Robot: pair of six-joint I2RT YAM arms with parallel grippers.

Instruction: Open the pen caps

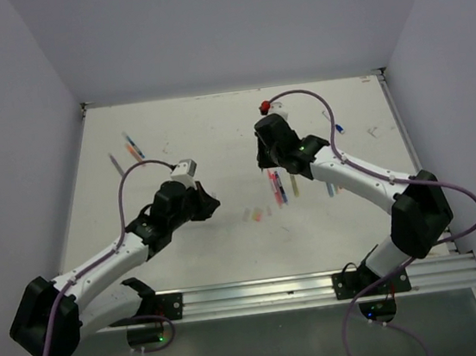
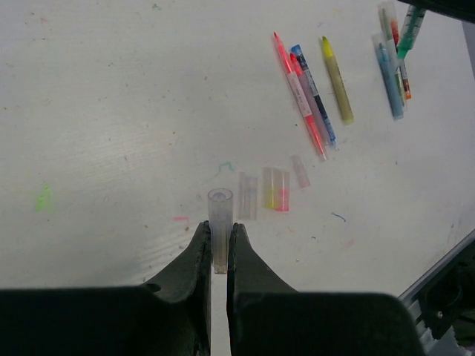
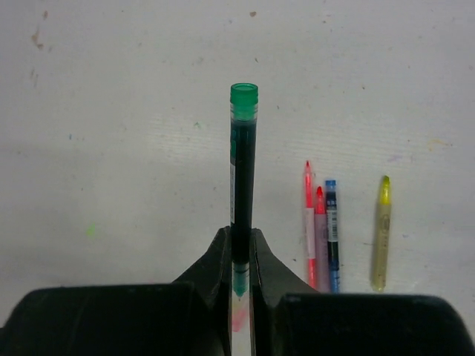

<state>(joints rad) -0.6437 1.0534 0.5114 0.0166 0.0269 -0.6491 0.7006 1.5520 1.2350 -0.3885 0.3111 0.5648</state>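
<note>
My left gripper (image 2: 220, 227) is shut on a clear pen cap (image 2: 220, 208), which sticks out past the fingertips above the table. More pen caps lie just beyond it: a clear one (image 2: 247, 196), a yellow and pink pair (image 2: 276, 189) and a pale pink one (image 2: 300, 171). My right gripper (image 3: 241, 237) is shut on a green pen (image 3: 243, 163); its bare tip shows between the jaws. Pink (image 3: 309, 222), blue (image 3: 332, 233) and yellow (image 3: 381, 233) pens lie on the table to its right. From above, the left gripper (image 1: 209, 204) hovers left of the pens (image 1: 276, 189) and the right gripper by their far end.
More pens lie at the far left (image 1: 133, 147) and at the right (image 1: 332, 188) of the white table (image 1: 198, 139). Grey walls close in three sides. A metal rail (image 1: 321, 285) runs along the near edge by the arm bases.
</note>
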